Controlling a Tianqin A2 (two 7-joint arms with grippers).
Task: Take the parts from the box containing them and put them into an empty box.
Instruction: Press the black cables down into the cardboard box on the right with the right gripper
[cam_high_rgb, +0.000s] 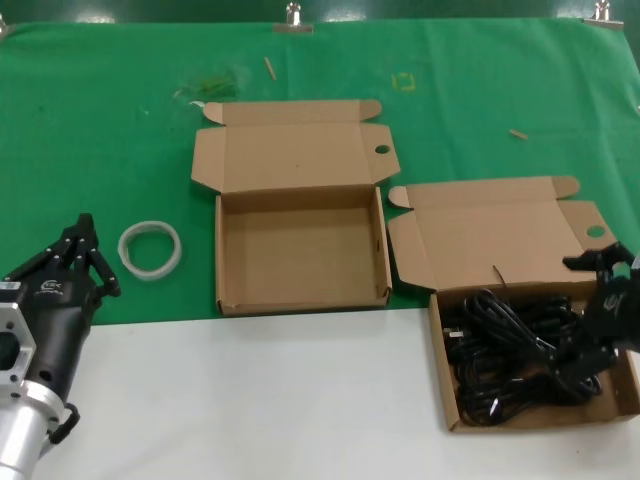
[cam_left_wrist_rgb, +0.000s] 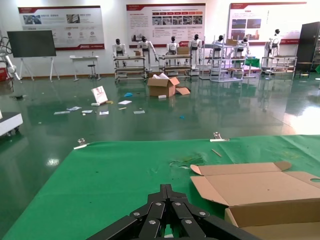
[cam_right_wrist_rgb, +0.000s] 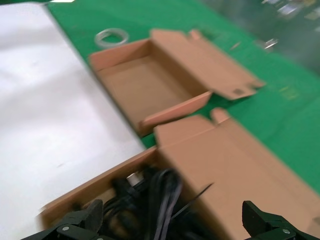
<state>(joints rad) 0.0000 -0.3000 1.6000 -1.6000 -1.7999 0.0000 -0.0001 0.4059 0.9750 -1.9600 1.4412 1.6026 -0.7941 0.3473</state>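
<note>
The parts (cam_high_rgb: 510, 345), black cables in a tangled heap, lie in the box containing them (cam_high_rgb: 437, 340) at the front right, its lid (cam_high_rgb: 490, 230) laid back with a thin dark end sticking up in front of it. My right gripper (cam_high_rgb: 590, 315) hangs low over that box's right side. In the right wrist view it (cam_right_wrist_rgb: 172, 210) stands open, its fingers wide apart on either side of the cables (cam_right_wrist_rgb: 160, 200). The empty box (cam_high_rgb: 300, 300) sits open in the middle, nothing inside. My left gripper (cam_high_rgb: 83, 224) is parked at the front left, shut with nothing in it, its tips (cam_left_wrist_rgb: 166, 187) pressed together.
A white ring (cam_high_rgb: 150, 249) lies on the green cloth (cam_high_rgb: 100, 120) between my left gripper and the empty box. The front of the table is white (cam_high_rgb: 250, 400). Small scraps lie on the cloth at the back. Metal clips (cam_high_rgb: 293, 15) hold the cloth's far edge.
</note>
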